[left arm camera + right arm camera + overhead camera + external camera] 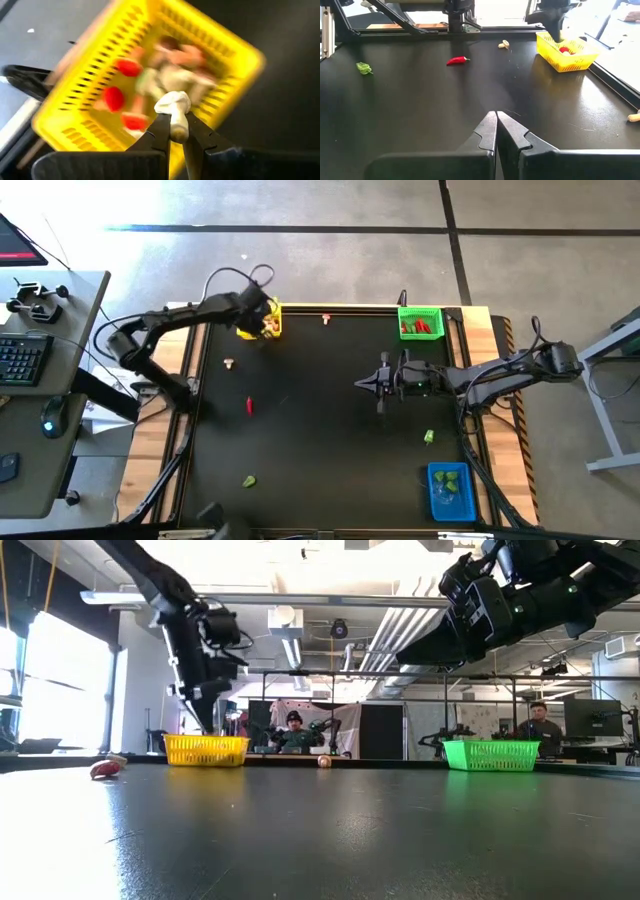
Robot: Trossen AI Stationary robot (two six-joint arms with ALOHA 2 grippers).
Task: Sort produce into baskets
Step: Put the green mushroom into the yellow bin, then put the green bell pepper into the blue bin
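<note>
My left gripper (176, 131) is above the yellow basket (262, 321) at the table's far left, shut on a cream-white bulb (175, 111). The yellow basket (150, 75) holds red and cream pieces. My right gripper (496, 124) is shut and empty above the table's middle right (362, 384). The green basket (420, 322) at the far right holds red pieces. The blue basket (451, 491) at the near right holds green chunks. Loose pieces lie on the table: a red chilli (250, 405), green chunks (248, 480) (429, 437), cream bulbs (229, 363) (326, 319). My left gripper pinches the cream-white bulb's stem end (178, 128) between its two fingers. The fingers point down from above. The bulb is lifted clear, over the yellow basket, its wider head sticking out past the fingertips.
The black table has raised rails at its edges. A desk with keyboard and mouse stands left of the table. People sit in the room beyond the far edge.
</note>
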